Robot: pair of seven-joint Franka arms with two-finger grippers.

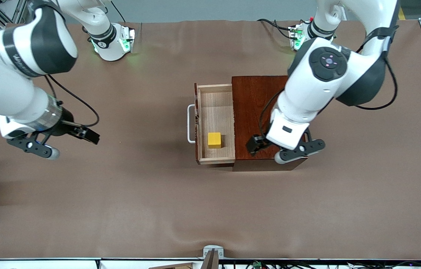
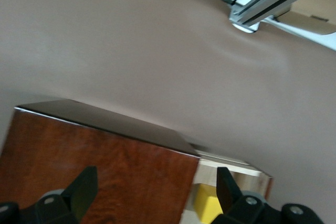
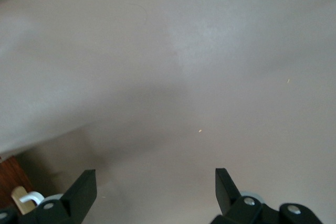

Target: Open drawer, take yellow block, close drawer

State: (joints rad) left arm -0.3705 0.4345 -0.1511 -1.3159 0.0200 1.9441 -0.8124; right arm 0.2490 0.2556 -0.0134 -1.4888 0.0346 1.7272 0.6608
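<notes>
Yellow and bright, the block (image 1: 214, 140) sits in the drawer (image 1: 216, 123), a small plain-faced cube lying toward the end of the tray nearest the front camera, about midway between the handle side and the box, with pale wood floor showing all around it. It rests flat, untouched by either gripper. The left wrist view catches a slice of it too (image 2: 208, 204), peeking out past the box's edge.

The drawer is pulled well out, toward the right arm's end of the table. Its tray is light, straight-grained wood with thin walls, and the white U-shaped handle (image 1: 190, 123) sticks out from its front panel.

Next along, the box (image 1: 251, 101): glossy dark reddish-brown wood, top face shining, sitting flat on the brown table (image 1: 210, 209).

Over the box's top, at its edge nearest the front camera, hangs the left gripper (image 1: 266, 149). Its jaws are spread wide, nothing between them; in the left wrist view the two fingers (image 2: 81, 190) frame the box top and the drawer's corner.

Well away, toward the right arm's end, the right gripper (image 1: 73, 144) waits over bare table, jaws also spread and empty. Its wrist view shows plain tabletop, with a sliver of handle in one corner.
</notes>
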